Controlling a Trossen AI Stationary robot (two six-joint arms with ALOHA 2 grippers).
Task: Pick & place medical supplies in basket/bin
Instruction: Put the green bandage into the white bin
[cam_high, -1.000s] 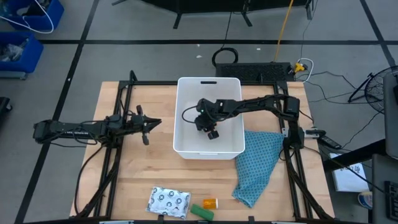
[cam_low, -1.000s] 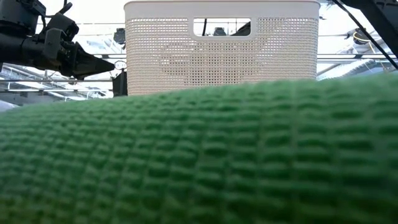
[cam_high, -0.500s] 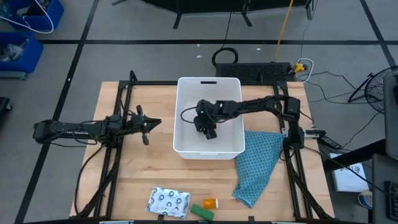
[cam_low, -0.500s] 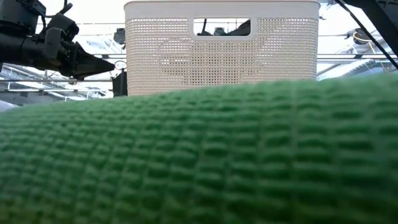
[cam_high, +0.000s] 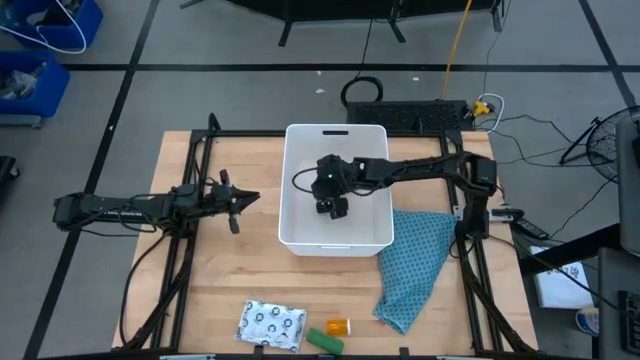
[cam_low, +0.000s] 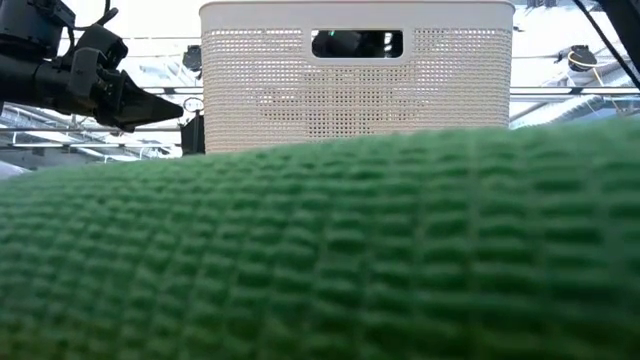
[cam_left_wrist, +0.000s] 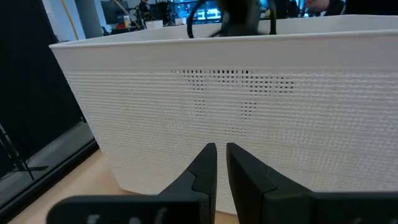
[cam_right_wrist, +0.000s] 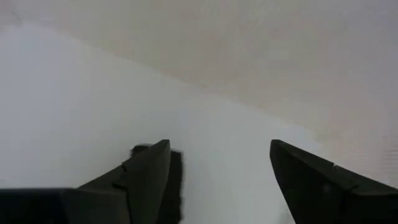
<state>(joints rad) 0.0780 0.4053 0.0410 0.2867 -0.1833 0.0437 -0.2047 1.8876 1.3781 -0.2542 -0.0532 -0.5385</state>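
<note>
The white bin (cam_high: 300, 225) stands mid-table. My right gripper (cam_high: 334, 206) hangs inside it, open, pointing slantwise down at the bin's floor; in the right wrist view (cam_right_wrist: 217, 158) nothing lies between its fingers. A black block (cam_right_wrist: 177, 177) lies on the floor just beside one finger. A silvery packet (cam_high: 270, 323), a green block (cam_high: 325, 340) and an orange vial (cam_high: 339, 326) lie near the table's front edge. The green block (cam_low: 320, 260) fills the low view's foreground. My left gripper (cam_high: 240, 199) waits shut, level, left of the bin.
A teal patterned cloth (cam_high: 415, 262) lies on the table right of the bin, reaching toward the front edge. The bin's tall perforated wall (cam_left_wrist: 249, 106) stands just ahead of my left gripper (cam_left_wrist: 221, 155). Bare wood shows in front of the bin.
My right gripper has risen inside the bin and drawn slightly toward the table's far edge; through the bin's handle slot in the low view, more of it shows now than before.
</note>
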